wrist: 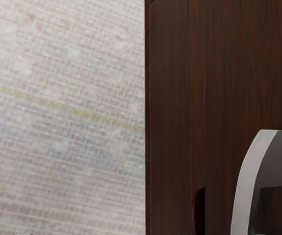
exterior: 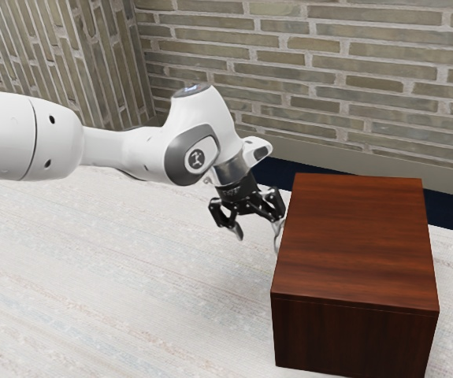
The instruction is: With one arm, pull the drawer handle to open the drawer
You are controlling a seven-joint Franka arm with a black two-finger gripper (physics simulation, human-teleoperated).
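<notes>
Exterior view: white arm in from exterior view's left, wrist angled down. Black two-finger gripper [exterior: 258, 226], fingers spread, pinching nothing, just beside dark-brown wooden drawer box [exterior: 360, 236] on pale woven surface [exterior: 92, 299].
Wrist view: curved grey metal handle [wrist: 258, 186] on box front, close under hand.

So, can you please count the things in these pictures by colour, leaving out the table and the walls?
Dark brown: 1, the drawer box
Grey: 1, the handle
Black: 1, the hand
White: 1, the arm
Total: 4
</notes>
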